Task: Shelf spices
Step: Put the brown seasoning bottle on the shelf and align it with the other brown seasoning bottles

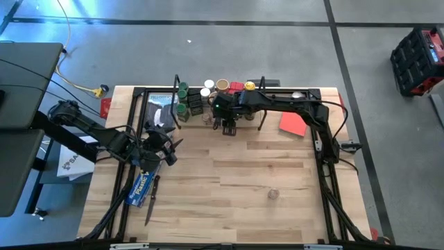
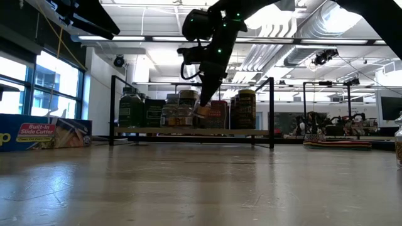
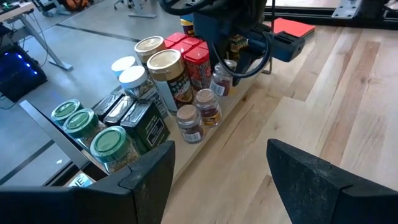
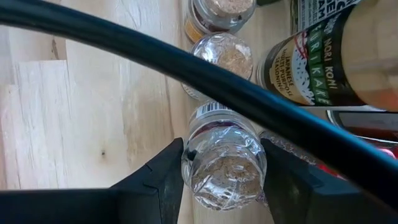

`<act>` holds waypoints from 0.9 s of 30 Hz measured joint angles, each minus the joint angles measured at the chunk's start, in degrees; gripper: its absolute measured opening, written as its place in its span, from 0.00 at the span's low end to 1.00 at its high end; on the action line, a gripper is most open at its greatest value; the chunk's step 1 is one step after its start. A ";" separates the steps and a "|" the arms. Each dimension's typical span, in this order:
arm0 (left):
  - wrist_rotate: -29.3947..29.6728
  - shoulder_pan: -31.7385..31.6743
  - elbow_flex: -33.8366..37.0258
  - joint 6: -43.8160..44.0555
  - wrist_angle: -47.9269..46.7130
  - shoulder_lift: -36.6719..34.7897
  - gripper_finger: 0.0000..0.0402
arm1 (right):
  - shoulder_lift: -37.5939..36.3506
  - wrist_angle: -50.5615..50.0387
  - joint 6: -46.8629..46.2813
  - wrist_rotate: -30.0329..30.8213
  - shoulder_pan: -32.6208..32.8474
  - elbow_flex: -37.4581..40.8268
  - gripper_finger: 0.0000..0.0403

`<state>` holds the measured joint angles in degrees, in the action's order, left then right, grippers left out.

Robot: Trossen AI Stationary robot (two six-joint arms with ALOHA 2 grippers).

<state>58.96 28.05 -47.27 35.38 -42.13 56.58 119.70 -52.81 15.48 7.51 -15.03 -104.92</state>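
Note:
The shelf (image 2: pixel 251 131) stands at the table's far edge with spice jars and red tins (image 3: pixel 196 59) crowded on its board (image 3: pixel 214 134). My right gripper (image 1: pixel 227 125) reaches down at the shelf's front row, part open around a tiny clear jar (image 4: pixel 224 165) beside two similar jars (image 3: pixel 198 115). A black cable of my own arm (image 4: pixel 186 71) crosses in front of it. My left gripper (image 3: pixel 221 180) is open and hovers over the table's left part (image 1: pixel 166 149), clear of the shelf. One small jar (image 1: pixel 272 194) stands alone on the table. My right gripper is part open around the tiny clear jar at its clear body (image 4: pixel 193 168), one finger (image 4: pixel 165 174) on each side. The fingers come from above, pointing down. The jar is upright at the shelf's front edge (image 3: pixel 221 79); I cannot tell whether its base rests on the board.
A long blue plastic-wrap box (image 1: pixel 142 186) lies under my left arm at the table's left. A flat red card (image 1: pixel 293 123) lies right of the shelf. Bare wood stretches across the table's middle and near side. Black frame rails run along the table's left and right edges.

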 joint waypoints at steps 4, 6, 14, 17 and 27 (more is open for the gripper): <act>-0.02 0.00 0.00 -0.02 0.00 0.00 0.62 | 0.00 0.25 0.03 0.00 -0.08 0.02 0.46; -0.05 0.00 0.00 -0.01 0.01 0.00 0.62 | 0.00 0.47 0.00 0.11 -0.25 0.03 0.51; -0.09 0.00 0.00 0.00 0.00 0.00 0.62 | 0.00 2.03 -0.42 0.90 -1.49 0.04 0.60; -0.09 0.00 0.00 0.00 0.01 0.00 0.62 | 0.00 3.61 -0.05 0.94 -1.53 0.04 0.60; -0.22 0.15 0.00 0.16 -0.04 0.00 0.62 | -3.42 -9.32 1.11 0.99 5.94 -7.73 0.60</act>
<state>58.74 28.20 -47.27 35.53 -42.17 56.58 116.28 -62.13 16.60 8.50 -9.08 -112.66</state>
